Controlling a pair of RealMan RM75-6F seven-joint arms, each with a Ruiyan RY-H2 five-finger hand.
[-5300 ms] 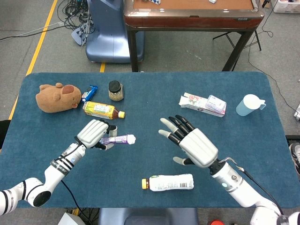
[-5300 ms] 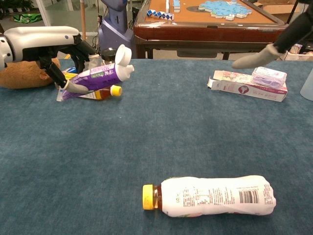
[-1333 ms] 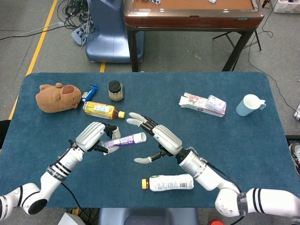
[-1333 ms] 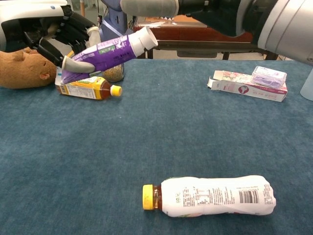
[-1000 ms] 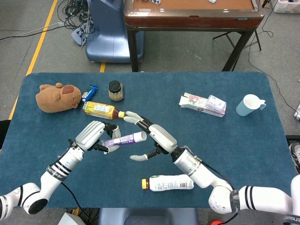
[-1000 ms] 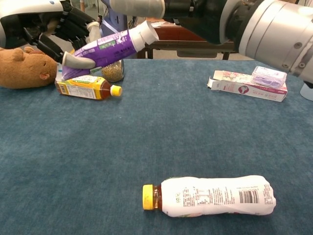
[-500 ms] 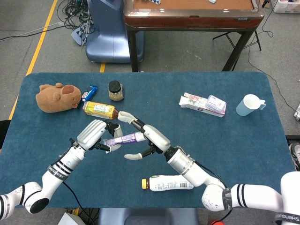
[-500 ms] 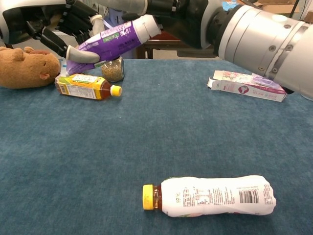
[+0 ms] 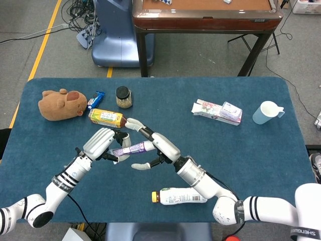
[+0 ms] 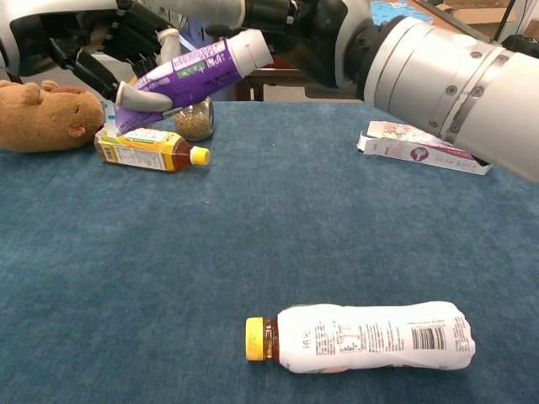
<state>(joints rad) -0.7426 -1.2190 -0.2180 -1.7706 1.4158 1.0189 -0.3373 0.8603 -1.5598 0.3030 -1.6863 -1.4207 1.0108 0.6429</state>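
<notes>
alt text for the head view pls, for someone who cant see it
Over a blue table, the robot's left hand holds a purple tube in the air while its right hand reaches in with fingers spread around the tube's cap end. A white-labelled bottle lies near the front edge.

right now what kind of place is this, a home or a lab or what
Most likely a robotics lab or test room, not a home. A blue cloth-covered table carries an odd mix of props: a plush toy, bottles and a cup. Loose cables lie on a grey floor marked with yellow tape.
</notes>
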